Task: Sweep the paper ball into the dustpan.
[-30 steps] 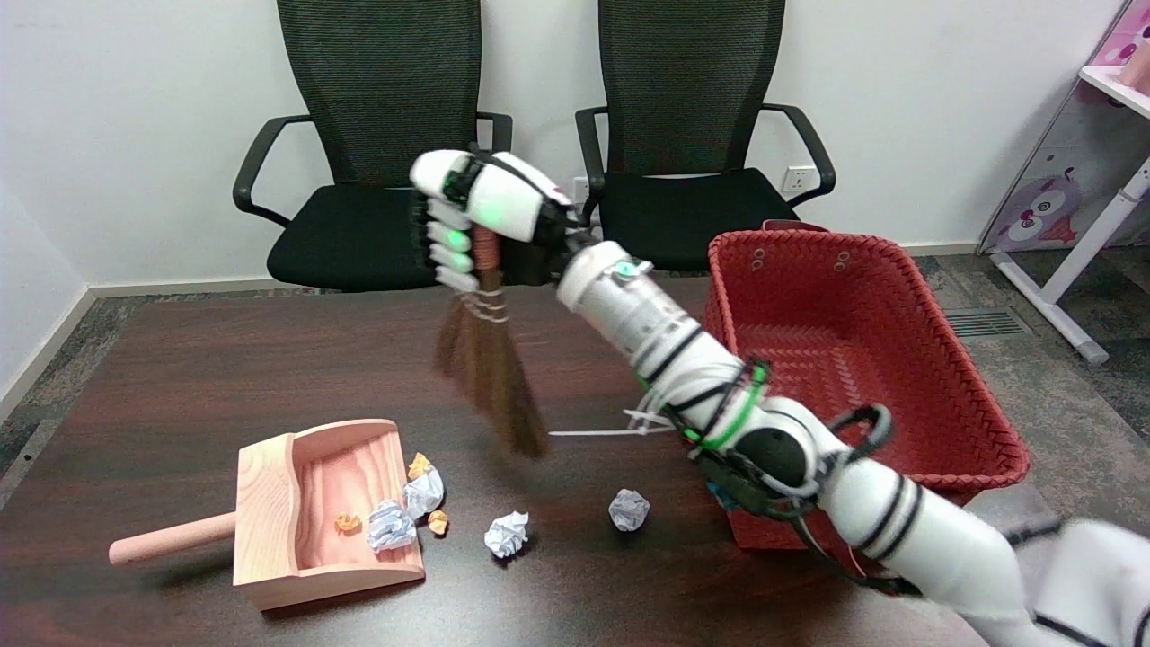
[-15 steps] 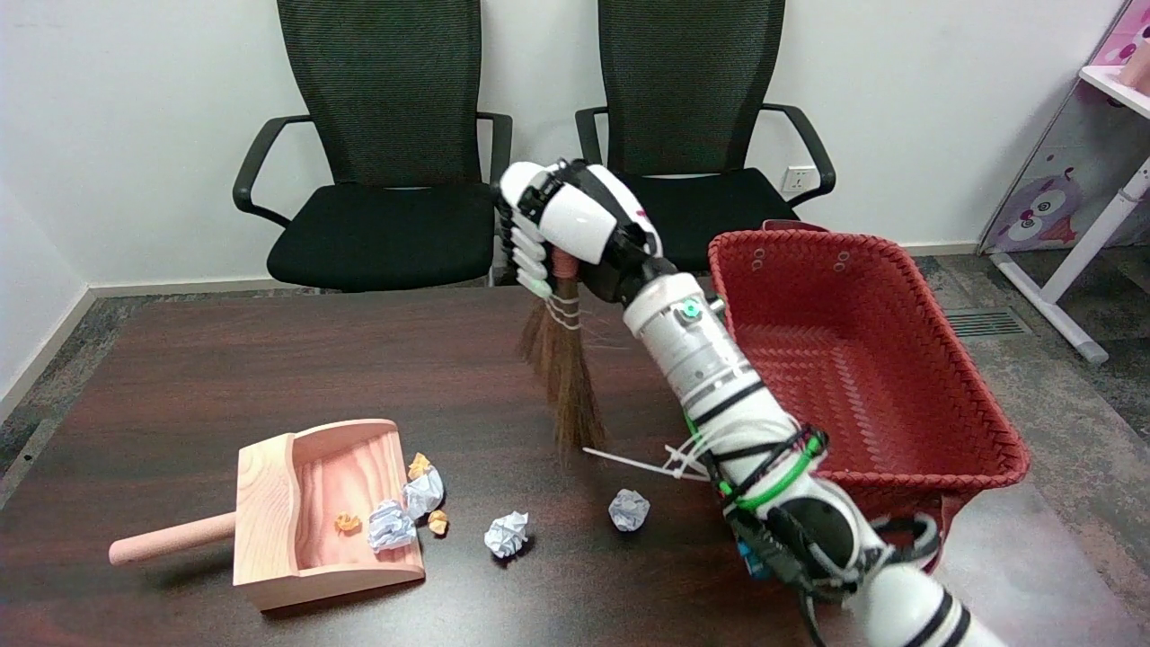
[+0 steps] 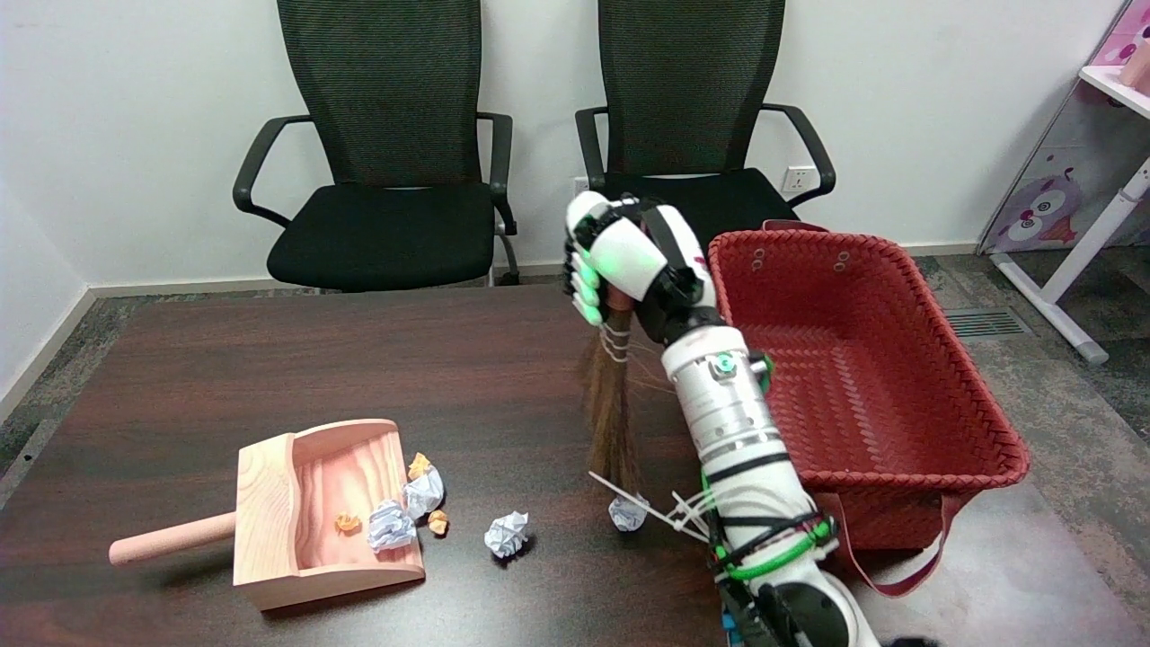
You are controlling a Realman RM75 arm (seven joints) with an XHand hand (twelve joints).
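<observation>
— Dark wood is what we see first: a brown worktop (image 3: 269, 359) with two black office chairs (image 3: 386, 144) behind it against a white wall. What do we have on it?

— At the near left lies a wooden dustpan (image 3: 314, 512), its round handle pointing left and its open mouth facing right. Inside it we see one white paper ball (image 3: 390, 526) and a small orange scrap (image 3: 347, 522); another white ball (image 3: 423, 491) and two more orange scraps sit right at its mouth.

— And the loose paper?

— We count two. One white paper ball (image 3: 507, 534) lies on the worktop just right of the dustpan, apart from it. A second, greyish ball (image 3: 625, 513) lies further right, and the tips of the bristles come down to it; we cannot tell whether they touch.

— Who holds the broom?

— Our right hand (image 3: 629, 261), at the far middle, has its fingers (image 3: 584, 283) clamped around the top of the small straw broom (image 3: 611, 413), which hangs nearly upright with bristles down. The white arm runs down to the near right edge.

— Anything else?

— A red woven basket (image 3: 898, 377) stands on the right, just beside the arm, with a strap hanging at its near side.
</observation>
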